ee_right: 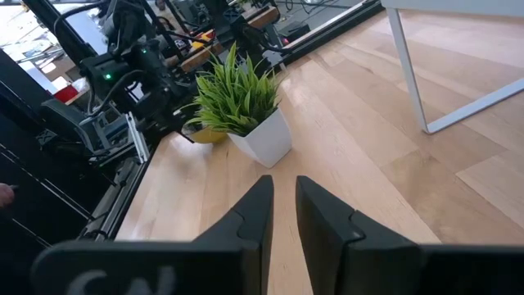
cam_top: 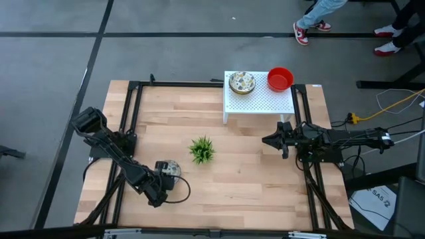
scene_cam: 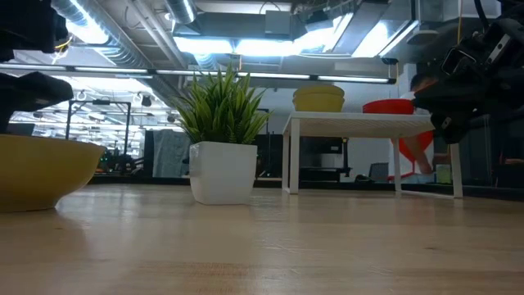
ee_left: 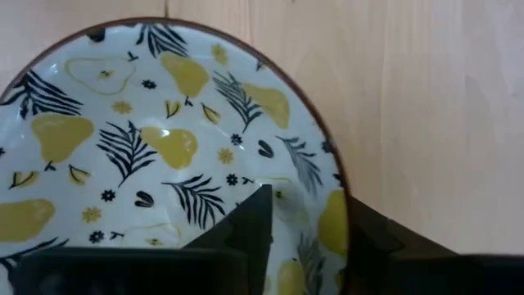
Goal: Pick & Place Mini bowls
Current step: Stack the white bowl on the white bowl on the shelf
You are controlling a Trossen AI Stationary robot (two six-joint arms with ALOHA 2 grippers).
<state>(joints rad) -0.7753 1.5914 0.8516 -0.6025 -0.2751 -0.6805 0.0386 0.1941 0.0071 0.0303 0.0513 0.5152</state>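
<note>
We see left gripper [cam_top: 166, 174] fingers [ee_left: 246, 225] pinching a patterned bowl's [cam_top: 169, 168] rim, near-left on the desk [cam_top: 239, 172], probably resting there. Right gripper [cam_top: 267, 140] fingers nearly together, empty. Second patterned bowl [cam_top: 242, 82], stacked on another, and red bowl [cam_top: 279, 79] on the white stand [cam_top: 259, 103], far right.

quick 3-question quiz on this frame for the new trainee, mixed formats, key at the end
1. True or false: the left gripper has its fingers straddling the rim of the pear-patterned bowl.
2. How many bowls sit on the white perforated stand?
3. What stands between the two arms on the table? A) red bowl B) potted green plant C) cup

Key: 1 true. 2 three: a patterned bowl stacked on another, and a red bowl. 3 B. The right gripper waits by the stand, holding nothing.
</note>
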